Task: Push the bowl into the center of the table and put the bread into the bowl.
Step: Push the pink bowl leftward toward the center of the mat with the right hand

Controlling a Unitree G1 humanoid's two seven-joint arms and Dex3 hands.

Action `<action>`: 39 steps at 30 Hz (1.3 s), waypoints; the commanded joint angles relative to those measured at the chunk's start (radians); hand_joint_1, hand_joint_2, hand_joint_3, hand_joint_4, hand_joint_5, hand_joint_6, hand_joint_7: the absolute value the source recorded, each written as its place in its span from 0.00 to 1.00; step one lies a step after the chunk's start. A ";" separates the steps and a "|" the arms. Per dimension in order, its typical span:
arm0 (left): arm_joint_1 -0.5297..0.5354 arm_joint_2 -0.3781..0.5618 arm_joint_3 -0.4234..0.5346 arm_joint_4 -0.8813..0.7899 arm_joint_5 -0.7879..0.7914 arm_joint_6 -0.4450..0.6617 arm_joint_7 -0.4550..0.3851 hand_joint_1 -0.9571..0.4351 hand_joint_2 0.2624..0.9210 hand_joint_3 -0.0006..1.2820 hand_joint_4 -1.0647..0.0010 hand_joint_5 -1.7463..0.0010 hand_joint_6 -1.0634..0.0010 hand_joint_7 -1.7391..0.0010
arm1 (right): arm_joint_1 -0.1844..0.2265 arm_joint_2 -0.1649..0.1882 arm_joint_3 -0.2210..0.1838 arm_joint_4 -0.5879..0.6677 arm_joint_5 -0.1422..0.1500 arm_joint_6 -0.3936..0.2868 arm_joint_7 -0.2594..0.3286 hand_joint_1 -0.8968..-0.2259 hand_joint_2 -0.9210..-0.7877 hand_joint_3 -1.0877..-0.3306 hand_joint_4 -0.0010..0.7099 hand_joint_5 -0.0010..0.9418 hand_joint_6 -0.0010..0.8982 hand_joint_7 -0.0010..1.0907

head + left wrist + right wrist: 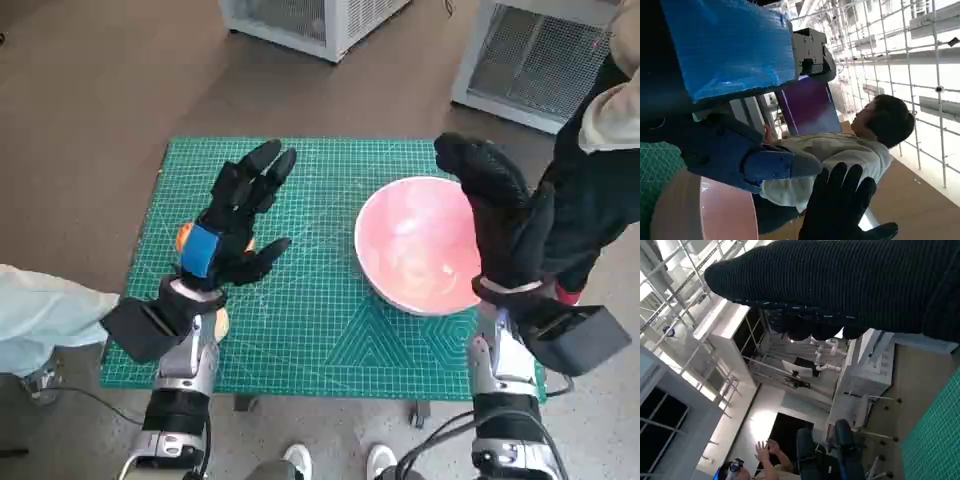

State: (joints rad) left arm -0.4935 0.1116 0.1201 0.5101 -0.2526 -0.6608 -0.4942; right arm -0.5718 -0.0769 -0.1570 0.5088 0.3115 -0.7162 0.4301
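On the tabletop (330, 330), the bowl (415, 245) sits at 3 o'clock, off center. I judge the push step current: my right hand (505, 215) flanks its outer rim, fingers together. Next, sweep toward 9 o'clock. My left hand (235, 225), fingers spread, hovers over the bread (184, 238).

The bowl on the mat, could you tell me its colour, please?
Pink bowl, clearest in the head view.

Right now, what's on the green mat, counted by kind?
Bowl: 1, pink.
Bread: 2 pieces showing, one orange, one pale tan, mostly hidden under the left hand; more cannot be told.
Total: at least 3.
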 commanded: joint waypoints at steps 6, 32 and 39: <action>-0.006 0.003 -0.002 -0.020 -0.003 0.007 0.005 0.24 1.00 0.26 0.77 1.00 1.00 0.67 | 0.027 -0.007 -0.005 0.002 0.007 0.015 0.007 0.20 0.00 0.42 0.36 0.00 0.15 0.48; -0.004 0.009 0.001 -0.013 0.003 0.002 0.005 0.24 1.00 0.26 0.77 1.00 1.00 0.67 | 0.030 -0.006 -0.010 0.013 0.010 0.007 0.010 0.19 0.00 0.42 0.36 0.00 0.13 0.48; -0.004 0.011 0.002 -0.012 0.003 0.003 0.005 0.24 1.00 0.26 0.77 1.00 1.00 0.67 | 0.031 -0.009 -0.017 0.019 0.014 0.001 0.015 0.19 0.00 0.42 0.36 0.00 0.13 0.48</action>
State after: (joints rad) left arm -0.4934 0.1143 0.1204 0.4975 -0.2506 -0.6554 -0.4938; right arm -0.5664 -0.0776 -0.1653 0.5125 0.3165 -0.7168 0.4354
